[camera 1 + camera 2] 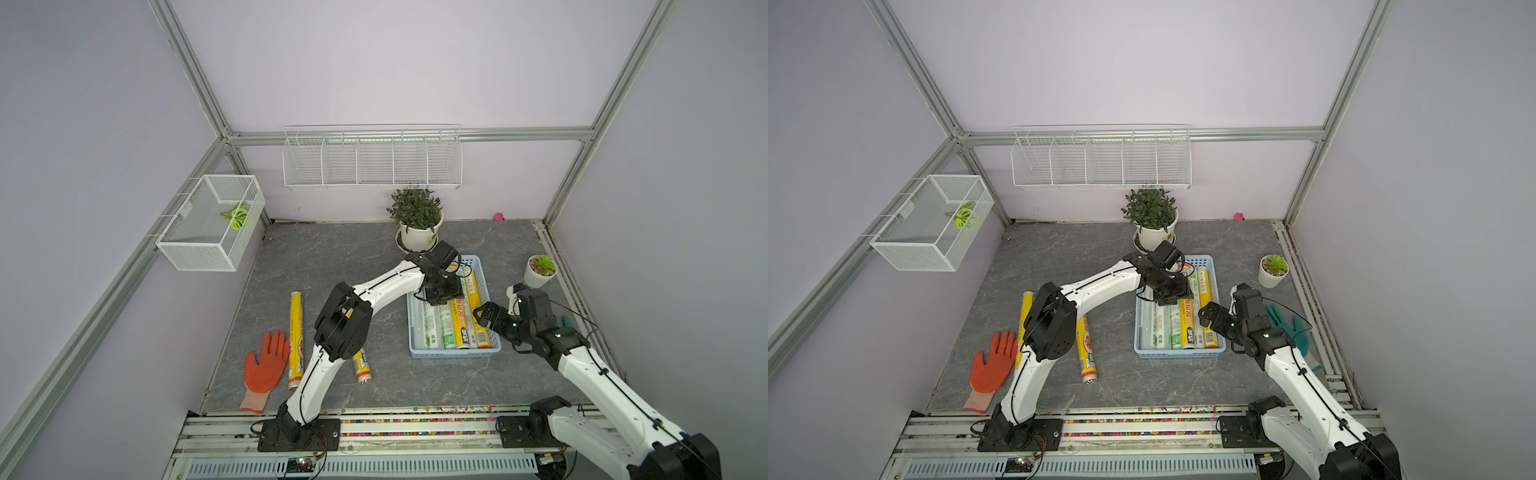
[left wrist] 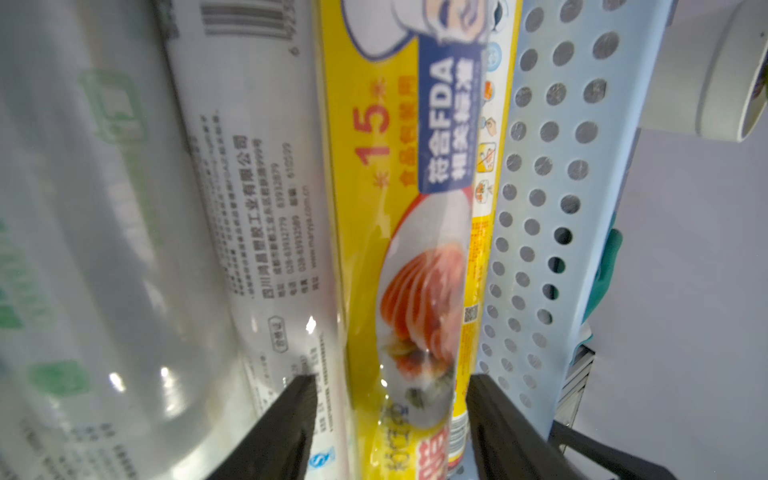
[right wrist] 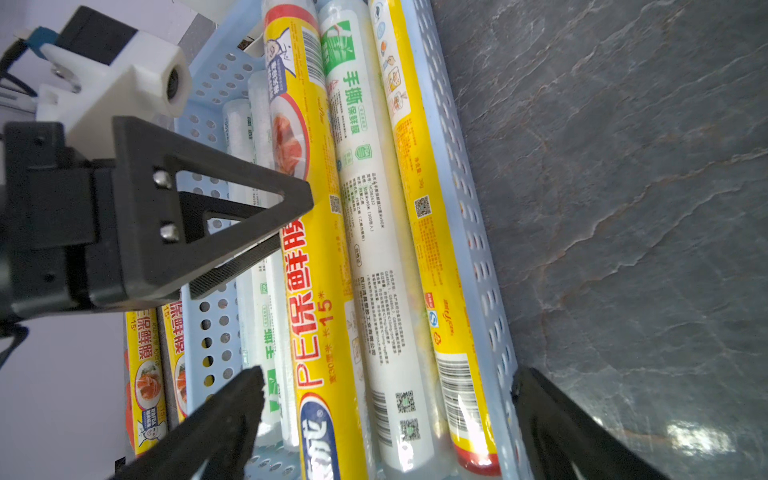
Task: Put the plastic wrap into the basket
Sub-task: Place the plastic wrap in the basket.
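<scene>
Basket (image 1: pixel 455 354): light blue, shallow, walls full of round holes, flat on the grey table (image 1: pixel 332 257). Inside the basket: plastic wrap (image 1: pixel 446 332), at least five rolls laid lengthwise, side by side — white with green print toward the left wall, yellow and white toward the right. Left of the basket, loose on the table: a long yellow roll (image 1: pixel 296 332), well apart, and a second yellow roll (image 1: pixel 1087 353), nearer, partly under the left arm. Left gripper (image 2: pixel 390 386): low over the basket, toward its far end, jaws spread wider than the meat-print roll (image 2: pixel 415 257) lying between them, one jaw either side, nothing pinched; meat-print roll at rest among the others in the basket, a white roll just beside it. Right gripper (image 3: pixel 386 380): just at the basket's right wall, about halfway along, jaws spread wide, empty. Farther left of the basket than both loose rolls: orange glove (image 1: pixel 266 365), flat on the table. Right of the basket, half hidden behind the right arm: teal glove (image 1: pixel 1300 334). Just beyond the basket's far left corner: large potted plant (image 1: pixel 417 220) in a white pot. Beyond its far right corner, apart: small potted plant (image 1: pixel 540 270). High and well away from the basket — mesh box (image 1: pixel 208 224) on the left wall, wire rack (image 1: pixel 372 160) on the back wall.
</scene>
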Action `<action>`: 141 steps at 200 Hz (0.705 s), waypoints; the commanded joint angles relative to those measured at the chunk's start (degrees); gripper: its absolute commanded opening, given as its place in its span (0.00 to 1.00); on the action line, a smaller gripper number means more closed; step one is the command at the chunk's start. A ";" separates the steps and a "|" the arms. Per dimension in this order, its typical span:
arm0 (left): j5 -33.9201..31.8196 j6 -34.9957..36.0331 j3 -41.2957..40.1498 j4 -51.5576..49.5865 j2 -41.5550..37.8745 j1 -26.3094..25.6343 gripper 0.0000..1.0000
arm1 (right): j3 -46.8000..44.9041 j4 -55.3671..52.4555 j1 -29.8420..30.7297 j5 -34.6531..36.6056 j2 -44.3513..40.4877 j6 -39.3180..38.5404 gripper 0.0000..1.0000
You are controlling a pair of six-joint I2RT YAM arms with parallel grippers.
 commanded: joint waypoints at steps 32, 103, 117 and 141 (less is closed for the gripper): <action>-6.00 4.81 -6.32 2.82 -11.84 -0.27 0.78 | 0.73 3.84 -0.28 -3.70 -1.27 0.50 0.98; -25.85 7.38 -33.68 19.84 -38.40 0.92 1.00 | 5.06 6.91 2.84 -6.99 0.83 0.03 0.98; -31.12 6.97 -35.76 17.68 -41.61 1.29 1.00 | 7.56 5.89 5.48 -5.49 2.85 -1.28 0.98; -36.80 6.25 -40.99 16.72 -47.51 2.12 1.00 | 11.81 4.25 11.49 -0.17 6.53 -2.79 0.98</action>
